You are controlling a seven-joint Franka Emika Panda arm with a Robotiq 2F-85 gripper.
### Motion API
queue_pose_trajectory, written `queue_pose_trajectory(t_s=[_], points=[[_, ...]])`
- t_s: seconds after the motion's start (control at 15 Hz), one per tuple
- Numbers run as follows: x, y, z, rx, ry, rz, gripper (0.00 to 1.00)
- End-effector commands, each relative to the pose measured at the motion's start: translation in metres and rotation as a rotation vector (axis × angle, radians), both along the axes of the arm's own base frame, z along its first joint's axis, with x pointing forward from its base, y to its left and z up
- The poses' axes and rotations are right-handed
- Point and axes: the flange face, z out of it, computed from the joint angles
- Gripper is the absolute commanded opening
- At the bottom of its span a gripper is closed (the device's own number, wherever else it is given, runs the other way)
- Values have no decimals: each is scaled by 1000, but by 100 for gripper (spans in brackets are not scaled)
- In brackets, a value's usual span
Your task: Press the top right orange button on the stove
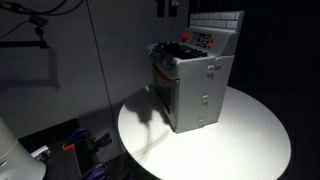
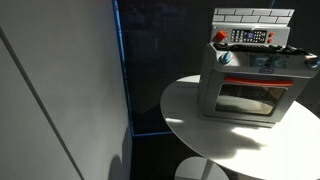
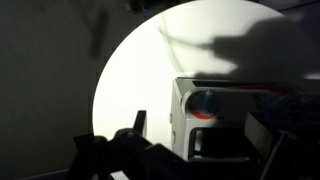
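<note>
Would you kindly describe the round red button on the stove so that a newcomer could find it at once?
On the round white table stands a grey toy stove with a windowed oven door. Above its cooktop rises a brick-patterned back panel. In an exterior view, the red button sits at the left end of that panel's control strip, round beside a dark rectangular block.

In the wrist view the gripper (image 3: 208,138) comes in from six o'clock, its dark body filling the lower edge. Its jaws stand well apart: one finger (image 3: 138,121) rises at about seven o'clock, the other shows only dimly near four o'clock.
</note>
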Motion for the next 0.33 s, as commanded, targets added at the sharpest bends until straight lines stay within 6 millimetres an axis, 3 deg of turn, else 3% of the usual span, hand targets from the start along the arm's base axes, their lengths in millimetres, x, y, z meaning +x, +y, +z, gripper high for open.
queue_pose_trajectory(t_s=[0.0, 0.07, 0.13, 0.27], points=[[-37, -5, 26, 19, -22, 27, 100], [-44, -7, 31, 20, -27, 27, 100], [-25, -3, 24, 7, -16, 9, 100], [-30, -3, 30, 6, -27, 8, 100]])
